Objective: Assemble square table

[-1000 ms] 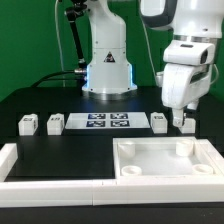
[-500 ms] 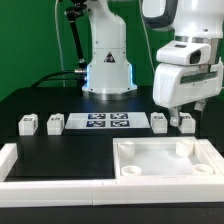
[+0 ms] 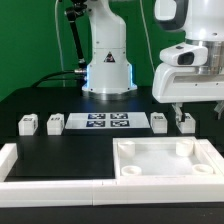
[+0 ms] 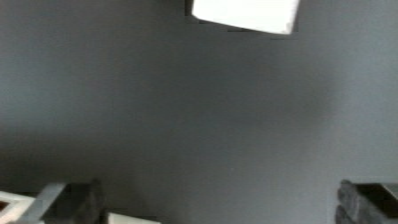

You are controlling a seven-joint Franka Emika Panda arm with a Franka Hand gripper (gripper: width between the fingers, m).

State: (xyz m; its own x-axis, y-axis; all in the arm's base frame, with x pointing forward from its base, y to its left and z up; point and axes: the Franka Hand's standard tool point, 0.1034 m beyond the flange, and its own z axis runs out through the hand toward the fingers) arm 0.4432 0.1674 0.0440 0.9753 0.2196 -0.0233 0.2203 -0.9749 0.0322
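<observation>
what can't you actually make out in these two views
- Wrist view: white piece, blurred and cut off by the picture's edge; which part it is cannot be told.
- Exterior view: tags on the legs, too small to read.
- Exterior view: arm, upper part cut off by the top edge.

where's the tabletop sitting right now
In the exterior view the tabletop lies flat at the front, on that view's right, just in front of the two legs on that side.

Even bright light, blurry wrist view.
</observation>
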